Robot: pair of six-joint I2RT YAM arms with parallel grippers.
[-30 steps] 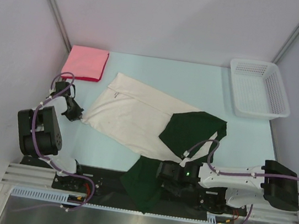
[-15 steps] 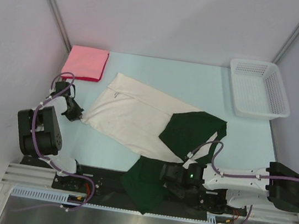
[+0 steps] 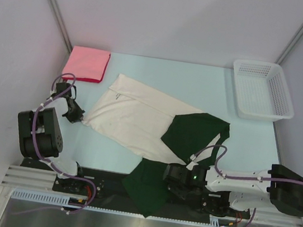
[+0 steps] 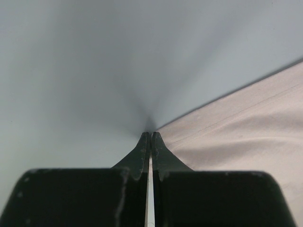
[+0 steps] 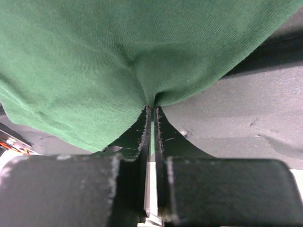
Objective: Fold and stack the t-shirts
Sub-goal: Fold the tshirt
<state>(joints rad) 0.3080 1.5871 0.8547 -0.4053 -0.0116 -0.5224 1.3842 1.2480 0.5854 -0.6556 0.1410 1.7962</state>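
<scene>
The cream-and-dark-green t-shirt (image 3: 133,119) lies spread across the middle of the table, one green sleeve (image 3: 145,189) hanging over the near edge. My left gripper (image 3: 77,117) is shut on its cream left corner; the left wrist view shows the jaws pressed together (image 4: 150,135) where the cream cloth (image 4: 246,127) comes to a point. My right gripper (image 3: 168,176) is shut on the green sleeve, and green fabric (image 5: 118,56) bunches into its closed tips (image 5: 150,108). The folded pink-red t-shirt (image 3: 87,63) sits at the back left, apart from both grippers.
A white mesh basket (image 3: 262,89) stands at the back right. The light blue table (image 3: 200,86) is walled on the left, back and right. The black base rail (image 5: 236,123) runs under the right gripper.
The right gripper's jaws have closed on the green sleeve after the arm shifted slightly to the right. The left arm and the shirts have not moved.
</scene>
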